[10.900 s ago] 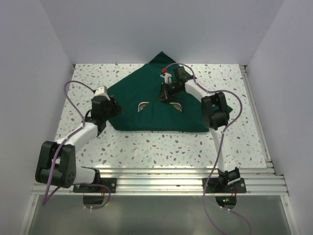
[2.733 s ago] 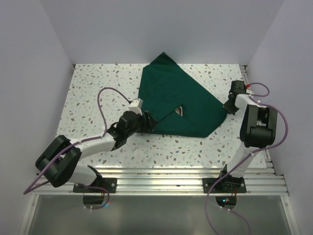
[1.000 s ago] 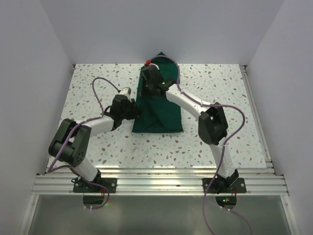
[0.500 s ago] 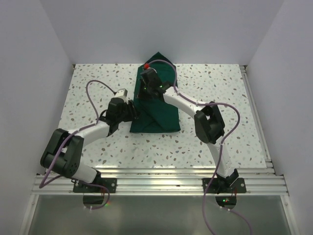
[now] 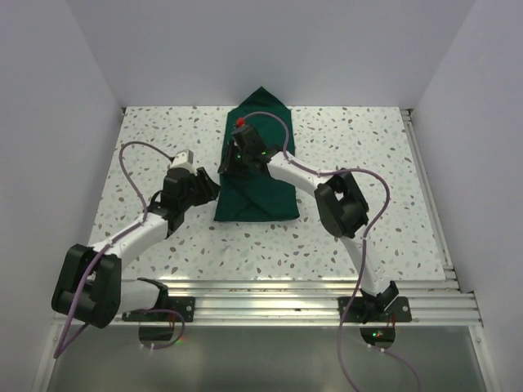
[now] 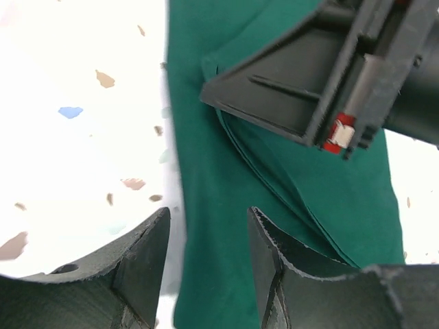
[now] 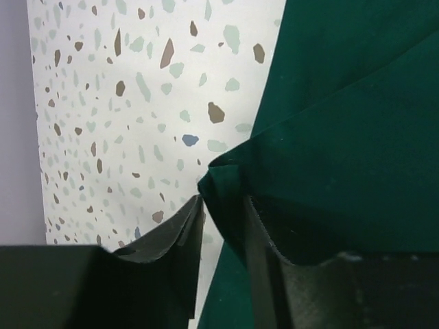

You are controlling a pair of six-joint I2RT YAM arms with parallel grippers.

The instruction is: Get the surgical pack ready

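Dark green surgical pack (image 5: 260,200) flat on the speckled tabletop (image 5: 384,163), folded into a tall narrow bundle, pointed at its far end and squared off at its near end, with layered folds crossing its upper face. Only cloth showing. Left pincer (image 6: 207,216) just off the pack's left edge, about halfway along it and well above the tabletop. Fingers (image 6: 147,253) spread, with that edge and a strip of bare tabletop in the gap. Grips nothing. Right pincer (image 7: 223,202) over the pack's left side, toward its far half. Reaches in across the cloth from the pack's right. Fingers parted a little around the corner of one folded layer, the corner lying between the tips with no visible squeeze on it. From the left wrist, one black finger of the right pincer slanting over the cloth beside curved fold lines, a small red-and-white part on the body behind it. Both pincers near each other at the pack's left edge, not touching. Purple cables (image 5: 131,151) looping above the arms on either side of the pack.
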